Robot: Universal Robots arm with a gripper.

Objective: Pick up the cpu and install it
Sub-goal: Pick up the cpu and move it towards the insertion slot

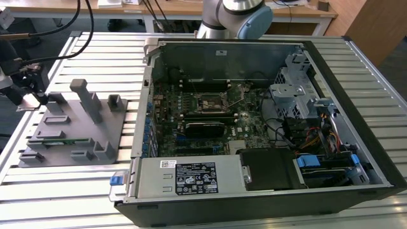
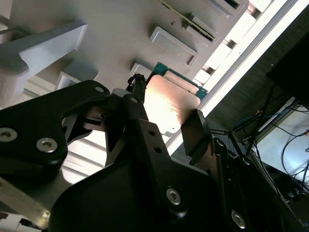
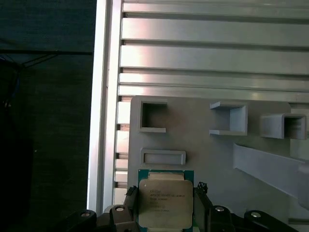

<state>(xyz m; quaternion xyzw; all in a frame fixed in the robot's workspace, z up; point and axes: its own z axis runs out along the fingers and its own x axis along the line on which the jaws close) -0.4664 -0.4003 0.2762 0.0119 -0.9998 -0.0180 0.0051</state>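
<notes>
Grey fixture under lettered cpu between jaws

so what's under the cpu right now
The grey holder plate shows around the cpu, which sits at the gripper. The patch directly beneath is covered, but the cpu is lifted, not resting there.

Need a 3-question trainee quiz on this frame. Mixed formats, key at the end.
1. True or false: the cpu lies inside the open computer case.
2. The hand has its fingers on either side of which item? A) memory stick B) cpu C) drive cage
3. Fill in: the grey fixture tray sits to the exterior view's ____ of the computer case.
Key: 1 false, it is in the hand over the tray; 2 B; 3 left.
</notes>
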